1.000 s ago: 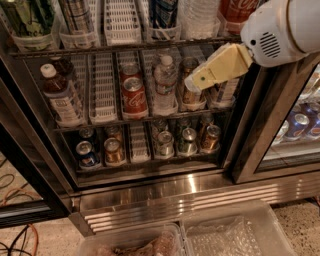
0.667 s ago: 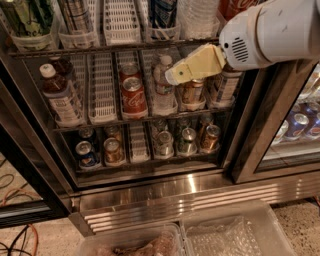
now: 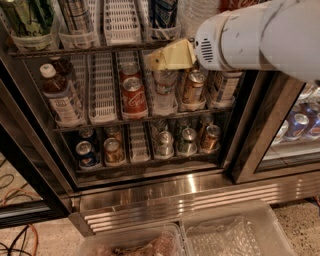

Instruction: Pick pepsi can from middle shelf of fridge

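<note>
The fridge (image 3: 165, 192) stands open in front of me, with wire racks and a ribbed steel base. The middle shelf (image 3: 120, 22) is the upper rack in view, with white slotted lanes and clear cup fronts. The pepsi can (image 3: 163, 12), dark blue with white markings, stands in one cup front, its top cut off by the frame edge. My gripper (image 3: 156, 60), a yellowish wedge on the white arm (image 3: 260, 35), hangs just below and in front of that can, level with the rack's front edge. It holds nothing that I can see.
The rack below holds a red Coca-Cola can (image 3: 134, 95), bottles (image 3: 60, 97) and a brown can (image 3: 193, 86). The lowest rack has several cans, one of them blue with a round logo (image 3: 86, 154). More blue cans (image 3: 298, 125) sit behind the right door. Clear bins (image 3: 235, 232) stand on the floor.
The arm and gripper have moved left and slightly up, from in front of the bottle rack's right side to just under the upper rack's front edge.
</note>
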Motion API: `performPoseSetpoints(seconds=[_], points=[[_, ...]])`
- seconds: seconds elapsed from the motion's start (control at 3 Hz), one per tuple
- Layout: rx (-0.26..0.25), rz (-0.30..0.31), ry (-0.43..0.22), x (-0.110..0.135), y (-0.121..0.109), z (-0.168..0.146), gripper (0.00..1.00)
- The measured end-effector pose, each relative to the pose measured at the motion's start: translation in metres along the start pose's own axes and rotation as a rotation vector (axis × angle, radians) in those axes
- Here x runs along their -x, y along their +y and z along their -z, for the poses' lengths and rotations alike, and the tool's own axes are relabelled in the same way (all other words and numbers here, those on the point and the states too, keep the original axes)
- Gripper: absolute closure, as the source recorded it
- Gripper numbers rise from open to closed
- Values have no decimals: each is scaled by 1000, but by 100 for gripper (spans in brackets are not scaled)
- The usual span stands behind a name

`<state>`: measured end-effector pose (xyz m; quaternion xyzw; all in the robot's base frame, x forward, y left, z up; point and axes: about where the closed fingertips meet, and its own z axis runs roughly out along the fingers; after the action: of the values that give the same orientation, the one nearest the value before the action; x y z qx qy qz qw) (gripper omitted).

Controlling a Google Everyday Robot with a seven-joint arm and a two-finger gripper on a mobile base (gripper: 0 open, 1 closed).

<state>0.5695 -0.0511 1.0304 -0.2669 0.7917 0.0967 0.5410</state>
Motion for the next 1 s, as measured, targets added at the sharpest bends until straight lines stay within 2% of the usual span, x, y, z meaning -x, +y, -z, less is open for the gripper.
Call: performPoseSetpoints(seconds=[0.33,0.67,1.0], points=[[-11,-29,-15,5,-1,1,0],[-11,-25,-15,6,0,1,0],[-11,-26,-58,11,8,-4,0]])
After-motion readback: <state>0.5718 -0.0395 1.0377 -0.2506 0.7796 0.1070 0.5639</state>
